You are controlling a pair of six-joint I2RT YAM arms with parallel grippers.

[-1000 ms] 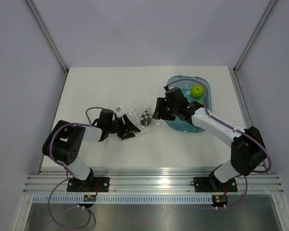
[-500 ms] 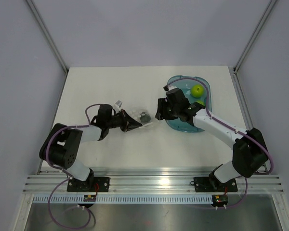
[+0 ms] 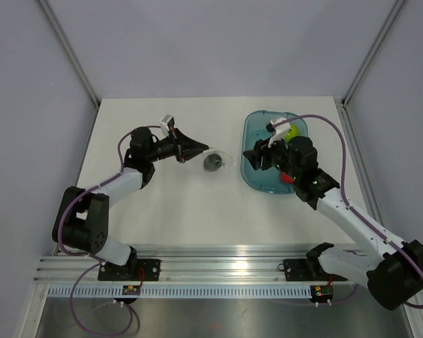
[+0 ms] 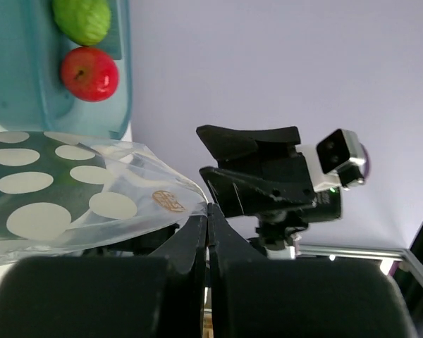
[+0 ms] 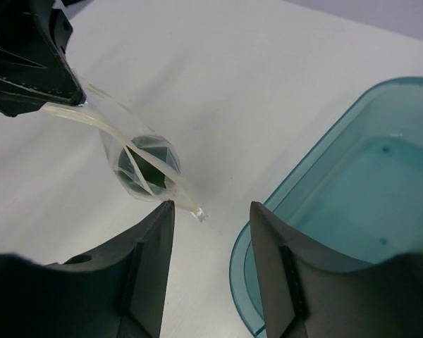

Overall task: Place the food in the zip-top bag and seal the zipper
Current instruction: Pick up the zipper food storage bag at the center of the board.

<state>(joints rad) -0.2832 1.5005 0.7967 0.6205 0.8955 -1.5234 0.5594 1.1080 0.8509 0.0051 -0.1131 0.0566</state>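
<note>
Seen from above, our left arm (image 3: 116,186) rises from its base toward 1 o'clock, then bends at the wrist so that the left gripper (image 3: 197,150) points to 3 o'clock. Its jaws are pressed together, pinching the edge of the zip-top bag (image 3: 220,160). Our right arm (image 3: 345,218) stretches long from its base toward 10 o'clock. The right gripper (image 3: 257,158) faces 9 o'clock, tilted downward, with its fingers (image 5: 151,267) parted and free.

A teal tray (image 3: 259,127) sits toward the right side of a white table (image 3: 162,211); a lime-green apple (image 3: 290,132) and a red apple (image 4: 89,73) lie inside it.
</note>
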